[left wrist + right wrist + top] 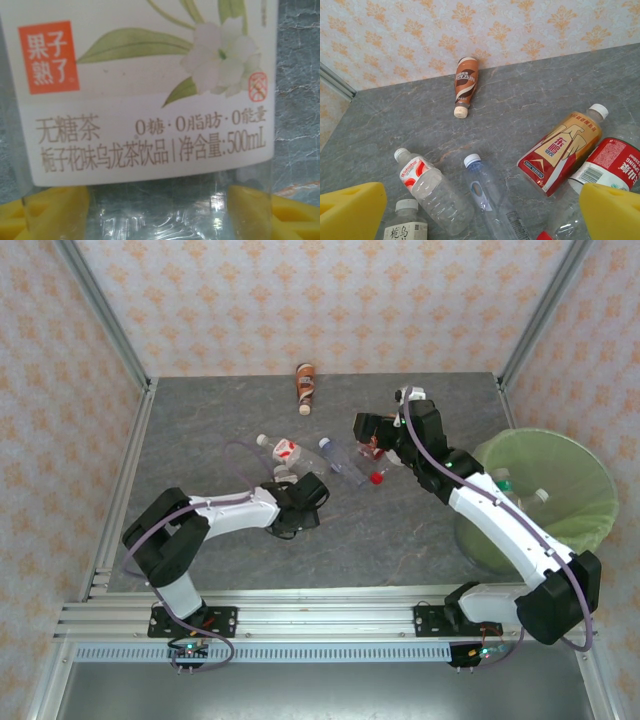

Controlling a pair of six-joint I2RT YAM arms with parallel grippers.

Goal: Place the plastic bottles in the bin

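The tea bottle [150, 145] is cut off above and below (left wrist view).

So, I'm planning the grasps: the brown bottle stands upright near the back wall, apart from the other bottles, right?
Not quite. The brown bottle is lying on its side, not upright, with its cap pointing away from the back wall; the right wrist view shows this plainly. The rest holds: it is near the back wall, apart from the other bottles.

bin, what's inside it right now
Two bottles poke up near the left wall of the bin: one beside the right arm, another further in. Their lower parts, and anything beneath the arm, are hidden.
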